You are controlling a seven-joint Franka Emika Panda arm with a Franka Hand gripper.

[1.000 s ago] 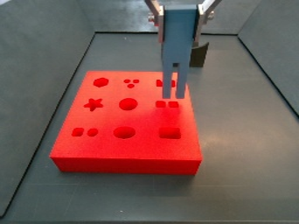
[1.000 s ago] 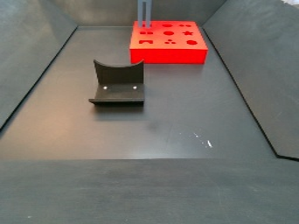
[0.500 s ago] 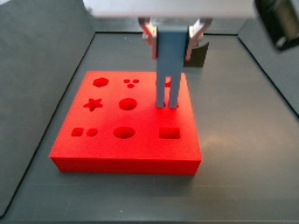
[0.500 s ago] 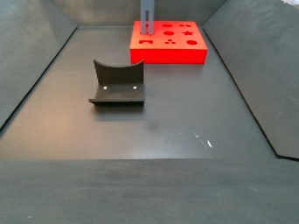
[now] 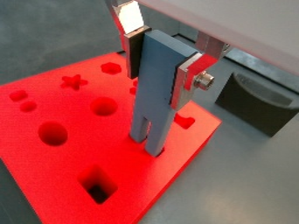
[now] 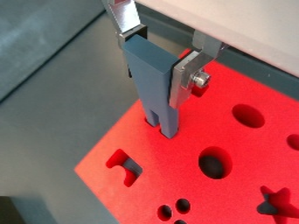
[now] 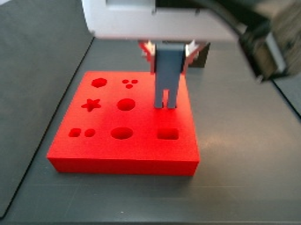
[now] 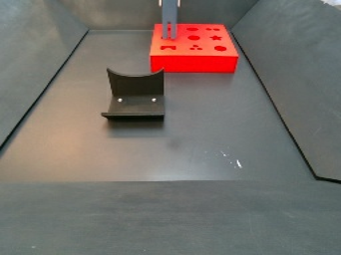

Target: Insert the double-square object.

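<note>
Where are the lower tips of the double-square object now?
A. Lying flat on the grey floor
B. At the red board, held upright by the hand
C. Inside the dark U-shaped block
B: the hand clamps the upright double-square object, whose prongs meet the red board.

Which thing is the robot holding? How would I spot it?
Find the flat red board on the dark floor. Above it, the gripper clamps the double-square object, standing upright. It is the only tall slate-blue piece, with two prongs pointing down.

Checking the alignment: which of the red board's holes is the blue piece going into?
The double-square object, gripped by the hand, has its prongs in the paired square holes, between the notched hole and the single square hole.
</note>
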